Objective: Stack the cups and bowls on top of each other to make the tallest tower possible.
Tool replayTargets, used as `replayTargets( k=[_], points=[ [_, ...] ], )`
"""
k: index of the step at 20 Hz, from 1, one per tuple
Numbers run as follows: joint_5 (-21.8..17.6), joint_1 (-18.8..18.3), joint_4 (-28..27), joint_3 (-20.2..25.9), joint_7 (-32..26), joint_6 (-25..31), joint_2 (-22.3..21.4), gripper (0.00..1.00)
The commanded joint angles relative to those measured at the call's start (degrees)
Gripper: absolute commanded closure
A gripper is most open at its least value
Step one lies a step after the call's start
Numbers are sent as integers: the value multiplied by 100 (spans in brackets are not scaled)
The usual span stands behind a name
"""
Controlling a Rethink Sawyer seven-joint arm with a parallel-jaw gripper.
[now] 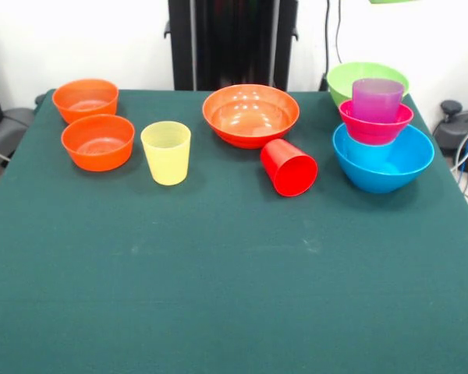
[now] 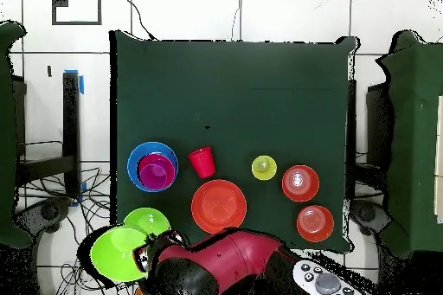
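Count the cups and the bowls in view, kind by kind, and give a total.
Cups: 3 (yellow cup, red cup, purple cup)
Bowls: 7 (two small orange bowls, wide orange bowl, blue bowl, magenta bowl, two lime green bowls)
Total: 10

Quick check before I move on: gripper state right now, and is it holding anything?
Gripper: closed, holding a lime green bowl. The front view shows no gripper; overhead, the red arm lies by a lime green bowl off the table's corner, its end at the bowl's rim.
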Motion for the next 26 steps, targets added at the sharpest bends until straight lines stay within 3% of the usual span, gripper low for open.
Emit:
replayTargets(
  k=[1, 11, 19, 26],
  points=[
    [-131, 255, 170, -190, 943, -388, -56, 100],
    [-46, 142, -38, -177, 774, -141, -94, 100],
    [-332, 362, -569, -1057, 374, 103, 229, 100],
    [-417, 484, -938, -1463, 169, 341, 370, 100]
  ],
)
